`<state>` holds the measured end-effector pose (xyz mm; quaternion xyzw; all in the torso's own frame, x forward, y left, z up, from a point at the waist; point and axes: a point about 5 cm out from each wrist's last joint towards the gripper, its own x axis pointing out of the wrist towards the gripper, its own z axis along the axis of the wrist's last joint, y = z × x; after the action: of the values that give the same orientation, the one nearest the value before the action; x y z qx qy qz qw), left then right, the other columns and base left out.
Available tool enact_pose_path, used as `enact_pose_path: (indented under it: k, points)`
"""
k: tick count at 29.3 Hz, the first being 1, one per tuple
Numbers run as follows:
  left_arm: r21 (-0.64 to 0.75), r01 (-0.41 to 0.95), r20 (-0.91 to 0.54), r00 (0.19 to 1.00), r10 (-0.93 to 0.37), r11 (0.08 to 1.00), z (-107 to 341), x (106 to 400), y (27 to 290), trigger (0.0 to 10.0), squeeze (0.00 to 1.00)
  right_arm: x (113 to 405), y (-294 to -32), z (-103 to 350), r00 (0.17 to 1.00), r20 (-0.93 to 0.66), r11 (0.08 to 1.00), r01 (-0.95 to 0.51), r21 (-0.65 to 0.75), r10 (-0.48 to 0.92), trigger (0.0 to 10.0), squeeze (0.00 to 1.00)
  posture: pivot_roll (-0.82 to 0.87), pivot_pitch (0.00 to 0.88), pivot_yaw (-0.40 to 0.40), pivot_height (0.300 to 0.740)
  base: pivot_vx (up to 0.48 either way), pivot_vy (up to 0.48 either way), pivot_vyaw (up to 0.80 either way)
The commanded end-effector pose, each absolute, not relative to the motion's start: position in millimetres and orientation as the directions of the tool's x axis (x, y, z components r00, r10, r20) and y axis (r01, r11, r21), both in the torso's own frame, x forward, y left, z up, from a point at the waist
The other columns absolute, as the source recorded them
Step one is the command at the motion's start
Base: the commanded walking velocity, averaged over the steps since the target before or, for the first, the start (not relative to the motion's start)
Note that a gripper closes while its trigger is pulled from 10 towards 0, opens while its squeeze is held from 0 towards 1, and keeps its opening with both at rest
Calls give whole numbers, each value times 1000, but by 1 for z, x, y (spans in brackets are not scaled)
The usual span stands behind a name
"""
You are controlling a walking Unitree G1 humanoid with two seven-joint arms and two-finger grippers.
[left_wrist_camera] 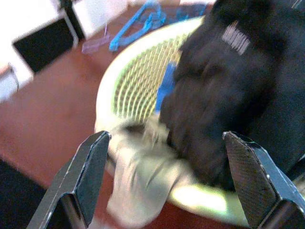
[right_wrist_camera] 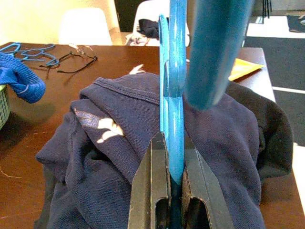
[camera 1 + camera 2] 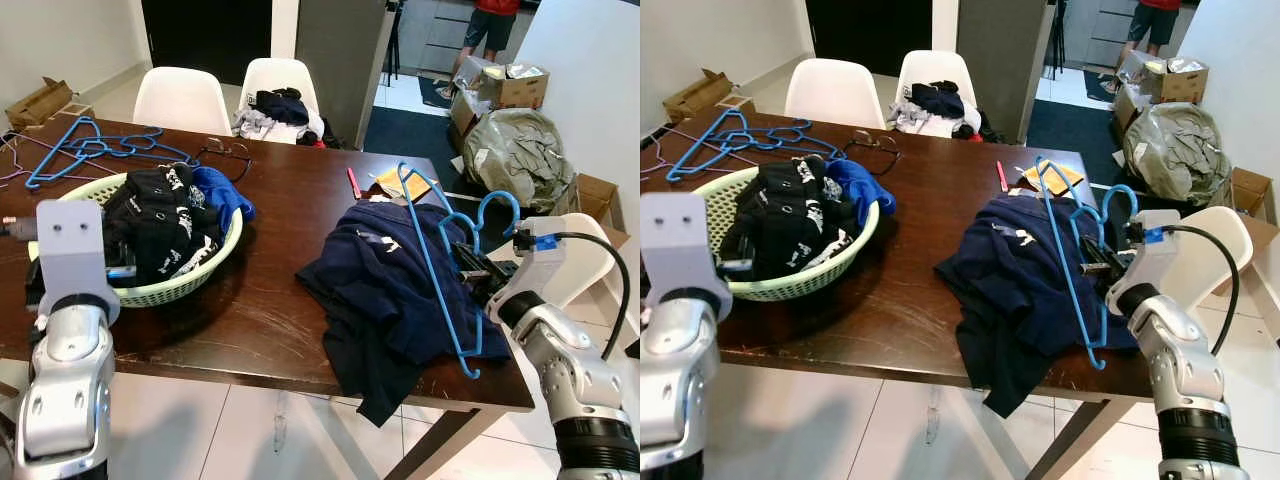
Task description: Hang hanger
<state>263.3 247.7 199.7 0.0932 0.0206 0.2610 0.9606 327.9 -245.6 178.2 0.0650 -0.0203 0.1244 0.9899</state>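
Even indoor daylight; soft sheen on table [image 3: 290, 240]; eye views sharp; left wrist view motion-blurred, overexposed at upper corner.

left gripper [image 1: 167, 183] spread wide, both black fingers [image 1: 90, 176] framing the shot | pale green plastic mesh laundry basket [image 1: 138, 76] dead ahead on the dark reddish-brown wooden table [image 1: 47, 124] | heap of black clothes [image 1: 238, 86] piled in it | blurred pale cloth [image 1: 143, 176] over the near rim | blue plastic hangers [image 1: 143, 19] on the table beyond
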Motion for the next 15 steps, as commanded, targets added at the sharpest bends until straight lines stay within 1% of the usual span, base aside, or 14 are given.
enact_pose_path:
  k: [1, 6, 8, 10, 15]
  points:
    - [188, -499, -17, 860, 511, 846, 194, 263, 248, 10000, 0, 326, -251, 178, 972, 56, 966, -233, 109, 228, 10000, 0, 57, 112, -97, 740, 0, 0, 0]
    - [183, -513, -28, 850, 526, 839, 190, 264, 253, 10000, 0, 326, -251, 178, 972, 54, 967, -232, 108, 228, 10000, 0, 54, 110, -98, 740, 0, 0, 0]
    - [167, -492, -24, 864, 502, 855, 193, 271, 255, 10000, 0, 326, -251, 178, 972, 57, 966, -233, 112, 228, 10000, 0, 51, 110, -97, 740, 0, 0, 0]
    - [167, -492, -24, 864, 502, 855, 193, 271, 255, 10000, 0, 326, -251, 178, 972, 57, 966, -233, 112, 228, 10000, 0, 51, 110, -97, 740, 0, 0, 0]
    - [153, -482, 31, 875, 483, 863, 209, 285, 259, 10000, 0, 326, -250, 178, 972, 58, 966, -233, 110, 228, 10000, 0, 41, 107, -96, 740, 0, 0, 0]
